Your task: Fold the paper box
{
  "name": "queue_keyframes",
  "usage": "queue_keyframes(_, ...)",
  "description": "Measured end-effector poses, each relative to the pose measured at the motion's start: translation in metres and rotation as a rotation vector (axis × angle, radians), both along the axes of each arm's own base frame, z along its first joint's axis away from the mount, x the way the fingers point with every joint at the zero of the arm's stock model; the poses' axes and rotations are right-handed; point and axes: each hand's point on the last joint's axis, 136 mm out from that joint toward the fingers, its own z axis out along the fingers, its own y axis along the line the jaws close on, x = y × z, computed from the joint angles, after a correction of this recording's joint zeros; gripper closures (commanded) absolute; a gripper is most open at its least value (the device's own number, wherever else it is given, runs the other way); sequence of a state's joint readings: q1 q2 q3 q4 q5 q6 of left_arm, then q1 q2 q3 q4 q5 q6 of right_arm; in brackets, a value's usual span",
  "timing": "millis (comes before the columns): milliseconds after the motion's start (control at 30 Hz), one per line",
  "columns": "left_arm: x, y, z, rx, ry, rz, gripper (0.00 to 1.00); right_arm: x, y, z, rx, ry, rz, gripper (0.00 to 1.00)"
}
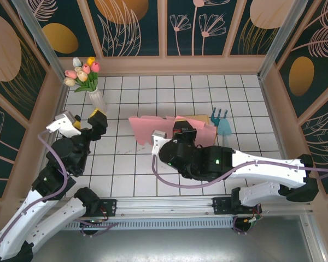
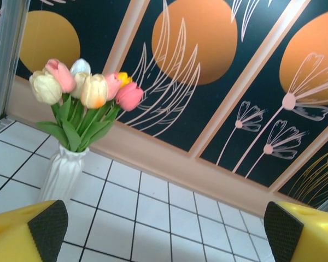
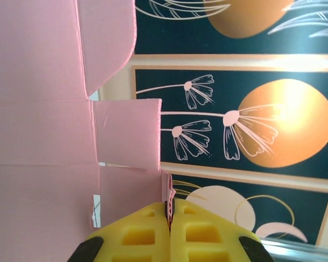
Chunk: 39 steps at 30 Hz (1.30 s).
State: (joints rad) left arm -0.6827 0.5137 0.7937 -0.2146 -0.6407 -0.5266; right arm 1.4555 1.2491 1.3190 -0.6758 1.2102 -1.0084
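Setting: desk (image 1: pixel 126 169), white square tiles with dark seams, enclosed by dark wall panels (image 1: pixel 197 27) painted with orange discs and pale flower outlines.
Task item: paper box (image 1: pixel 145 128) (image 3: pixel 44 109), pink, unfolded and mostly flat, held up by the right gripper over the middle of the desk, nearer the far edge than the near edge; partly covered by the right arm in the top view.
Box detail, right wrist view: broad pink panels crossed by crease lines, one square flap (image 3: pixel 128 134) jutting past the main sheet, seen against the painted wall.
Right arm: reaching from the near right corner to the desk's middle, right gripper (image 1: pixel 183 130) (image 3: pixel 169 218) over the box.
Right jaws: yellow, pressed together, clamped on a thin pink edge of the paper box.
Left arm: bent at the left side of the desk, left gripper (image 1: pixel 97 117) (image 2: pixel 167 232) aimed toward the far left corner, well apart from the box.
Left jaws: spread wide apart, nothing between them; black pads (image 2: pixel 46 229) on yellow fingers at the lower corners of the wrist view.
Far left corner: white ribbed vase (image 1: pixel 97 100) (image 2: pixel 63 174), upright, holding tulips (image 1: pixel 83 71) (image 2: pixel 82 87) in pink, cream and yellow.
Right of the box: teal pronged item (image 1: pixel 221 124), just beside the pink sheet; tan piece (image 1: pixel 201 118) showing at the sheet's far right edge.
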Motion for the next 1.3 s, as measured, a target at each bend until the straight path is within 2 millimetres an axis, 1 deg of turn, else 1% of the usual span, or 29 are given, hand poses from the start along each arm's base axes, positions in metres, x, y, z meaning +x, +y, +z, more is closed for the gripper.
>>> queue_keyframes(100,0.004,-0.004,-0.014,0.02,0.029,-0.004,0.06,-0.003,0.009,-0.02,-0.117,0.043,0.06,1.0)
queue_keyframes(267,0.014,-0.014,-0.046,0.071,0.102,-0.01,0.05,-0.016,0.031,-0.061,-0.281,0.129,0.244,1.0)
queue_keyframes(333,0.018,-0.017,-0.052,0.086,0.121,-0.012,0.05,-0.02,0.038,-0.069,-0.302,0.17,0.314,1.0)
queue_keyframes(400,0.021,-0.02,-0.056,0.095,0.133,-0.014,0.05,-0.016,0.045,-0.074,-0.299,0.202,0.359,1.0)
queue_keyframes(500,0.025,-0.022,-0.059,0.104,0.142,-0.01,0.05,0.007,0.057,-0.083,-0.284,0.229,0.383,1.0)
queue_keyframes(600,0.028,-0.022,-0.061,0.101,0.145,0.005,0.05,0.037,0.078,-0.103,-0.274,0.253,0.407,1.0)
queue_keyframes(700,0.031,-0.019,-0.066,0.1,0.149,0.037,0.04,0.066,0.107,-0.129,-0.261,0.262,0.442,1.0)
queue_keyframes(800,0.035,-0.014,-0.079,0.121,0.169,0.088,0.02,0.089,0.132,-0.164,-0.269,0.291,0.475,1.0)
queue_keyframes(833,0.037,-0.012,-0.083,0.132,0.179,0.107,0.02,0.095,0.14,-0.174,-0.268,0.304,0.484,0.95)
queue_keyframes(867,0.039,-0.011,-0.086,0.14,0.187,0.119,0.02,0.101,0.148,-0.186,-0.264,0.319,0.492,0.86)
queue_keyframes(900,0.042,-0.01,-0.088,0.144,0.194,0.128,0.02,0.106,0.153,-0.193,-0.257,0.332,0.496,0.76)
queue_keyframes(933,0.047,-0.007,-0.091,0.149,0.204,0.144,0.02,0.109,0.157,-0.2,-0.248,0.346,0.503,0.7)
queue_keyframes(967,0.052,-0.002,-0.095,0.149,0.217,0.164,0.02,0.112,0.161,-0.205,-0.23,0.36,0.506,0.65)
queue_keyframes(1000,0.057,0.004,-0.099,0.15,0.232,0.179,0.02,0.113,0.162,-0.207,-0.219,0.368,0.509,0.64)
queue_keyframes(1033,0.063,0.011,-0.104,0.147,0.249,0.197,0.02,0.113,0.162,-0.208,-0.206,0.377,0.511,0.63)
queue_keyframes(1100,0.074,0.024,-0.114,0.143,0.285,0.23,0.02,0.115,0.164,-0.2,-0.165,0.369,0.515,0.59)
queue_keyframes(1133,0.079,0.028,-0.12,0.144,0.303,0.238,0.02,0.113,0.163,-0.194,-0.139,0.361,0.521,0.57)
queue_keyframes(1200,0.086,0.027,-0.128,0.145,0.327,0.227,0.02,0.107,0.154,-0.181,-0.096,0.353,0.523,0.51)
queue_keyframes(1267,0.092,0.021,-0.136,0.154,0.348,0.194,0.01,0.097,0.137,-0.162,-0.044,0.34,0.525,0.34)
queue_keyframes(1300,0.095,0.016,-0.14,0.162,0.357,0.166,0.02,0.092,0.127,-0.151,-0.01,0.33,0.524,0.02)
